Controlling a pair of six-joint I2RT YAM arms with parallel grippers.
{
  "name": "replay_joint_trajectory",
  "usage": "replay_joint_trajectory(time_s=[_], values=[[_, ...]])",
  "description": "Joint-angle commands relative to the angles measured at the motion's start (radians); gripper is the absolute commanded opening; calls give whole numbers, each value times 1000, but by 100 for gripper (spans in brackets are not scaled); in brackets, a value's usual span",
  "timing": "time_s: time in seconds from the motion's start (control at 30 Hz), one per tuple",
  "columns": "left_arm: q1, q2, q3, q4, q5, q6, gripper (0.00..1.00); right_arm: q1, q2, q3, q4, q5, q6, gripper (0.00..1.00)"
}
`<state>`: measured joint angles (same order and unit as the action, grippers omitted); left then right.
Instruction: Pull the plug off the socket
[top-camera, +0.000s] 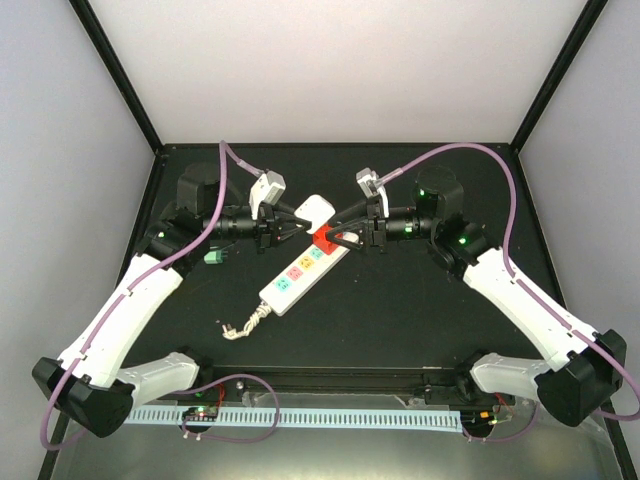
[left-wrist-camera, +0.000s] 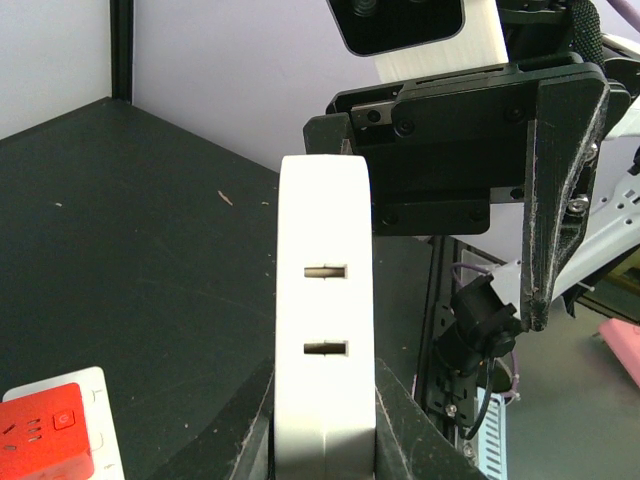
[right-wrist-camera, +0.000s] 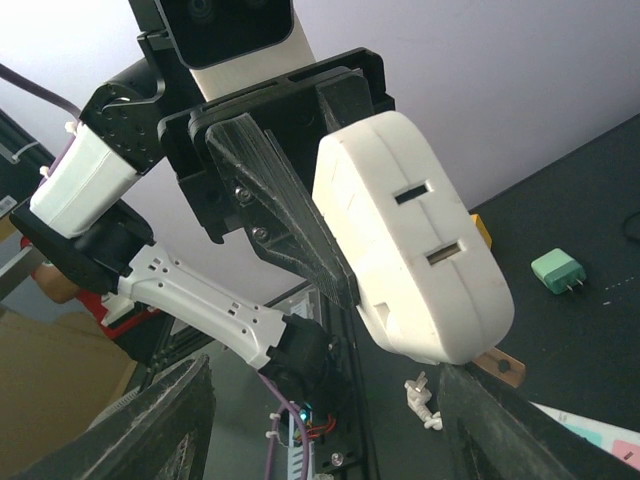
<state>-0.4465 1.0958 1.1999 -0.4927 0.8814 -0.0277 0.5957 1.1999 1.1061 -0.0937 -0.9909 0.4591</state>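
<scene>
The socket (top-camera: 295, 272) is a long white power strip with coloured outlet faces, lying slantwise at mid-table. A red plug (top-camera: 324, 238) sits in it near its far end. My left gripper (top-camera: 296, 222) is shut on a white slotted block; in the left wrist view the white block (left-wrist-camera: 325, 330) stands between the fingers (left-wrist-camera: 400, 425), and the red plug (left-wrist-camera: 40, 440) shows at bottom left. My right gripper (top-camera: 340, 240) is open, its fingers near the white block. The right wrist view shows the held white block (right-wrist-camera: 410, 240); the plug is out of that view.
A green plug adapter (top-camera: 214, 258) lies left of the strip and also shows in the right wrist view (right-wrist-camera: 557, 270). The strip's short white cord stub (top-camera: 245, 325) trails toward the front. A white slotted cable tray (top-camera: 300, 415) runs along the near edge. Black frame posts stand at the corners.
</scene>
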Motion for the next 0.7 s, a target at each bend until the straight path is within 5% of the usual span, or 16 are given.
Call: replay_joint_trajectory(time_s=[0.0, 0.67], values=[[-23, 14, 3, 6, 20, 8, 2, 1, 18, -8, 61, -19, 35, 64], [-35, 9, -31, 48, 78, -24, 2, -2, 45, -18, 131, -22, 124, 63]])
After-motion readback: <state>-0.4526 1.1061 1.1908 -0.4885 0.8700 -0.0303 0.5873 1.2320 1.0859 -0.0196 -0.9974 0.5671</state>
